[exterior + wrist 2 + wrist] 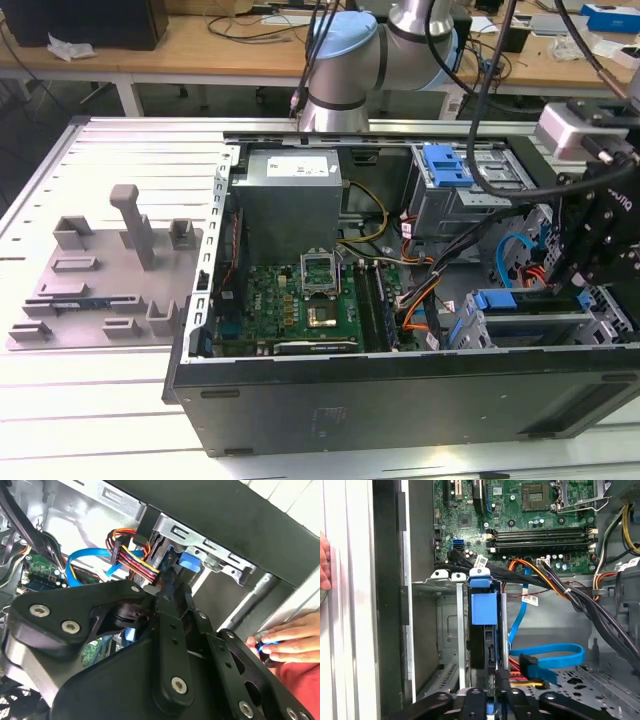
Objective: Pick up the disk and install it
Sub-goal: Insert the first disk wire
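hovering at the exterior view's right edge of the open computer case, the gripper hangs low over the drive cage in that near right corner. two arms, one case; one grey fixture plate lies on the table, well apart. whether the jaws are apart or together, i cannot tell here.

in the second wrist view the gripper's black linkage crowds the picture with the cage wall just beyond; one person's hand rests on the table's edge, outside the case.

in the first wrist view the disk stands on edge in the cage slot, its blue carrier end up, and the gripper sits right at its end. contact i cannot confirm. i judge the pick-up done and the install step in hand, the disk mostly in its bay. seating it fully would call for a straight push along the slot, clear of the one blue data cable just beside.
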Motion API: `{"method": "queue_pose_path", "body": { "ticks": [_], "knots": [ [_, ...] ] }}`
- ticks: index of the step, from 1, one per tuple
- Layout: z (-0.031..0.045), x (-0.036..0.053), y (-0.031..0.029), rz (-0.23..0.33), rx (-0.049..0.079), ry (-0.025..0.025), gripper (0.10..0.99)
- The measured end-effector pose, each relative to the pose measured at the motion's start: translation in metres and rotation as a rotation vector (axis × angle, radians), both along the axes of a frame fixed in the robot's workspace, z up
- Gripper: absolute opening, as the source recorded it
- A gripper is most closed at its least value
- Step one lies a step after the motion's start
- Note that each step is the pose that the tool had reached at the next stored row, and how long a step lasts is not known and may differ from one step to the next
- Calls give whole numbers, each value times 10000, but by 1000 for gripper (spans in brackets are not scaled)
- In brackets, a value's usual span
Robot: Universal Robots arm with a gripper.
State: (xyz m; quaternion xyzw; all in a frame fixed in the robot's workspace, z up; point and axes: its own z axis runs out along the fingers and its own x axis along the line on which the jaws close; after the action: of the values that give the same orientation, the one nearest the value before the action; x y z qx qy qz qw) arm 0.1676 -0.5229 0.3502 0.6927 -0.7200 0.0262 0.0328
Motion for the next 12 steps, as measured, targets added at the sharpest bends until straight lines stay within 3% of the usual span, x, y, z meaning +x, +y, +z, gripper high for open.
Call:
{"method": "queue_pose_path", "body": {
  "ticks": [4,6,12],
  "knots": [
    [146,0,0,0,6,-88,239],
    [263,0,0,1,5,-148,239],
    [287,0,-1,0,34,-164,239]
  ]
}}
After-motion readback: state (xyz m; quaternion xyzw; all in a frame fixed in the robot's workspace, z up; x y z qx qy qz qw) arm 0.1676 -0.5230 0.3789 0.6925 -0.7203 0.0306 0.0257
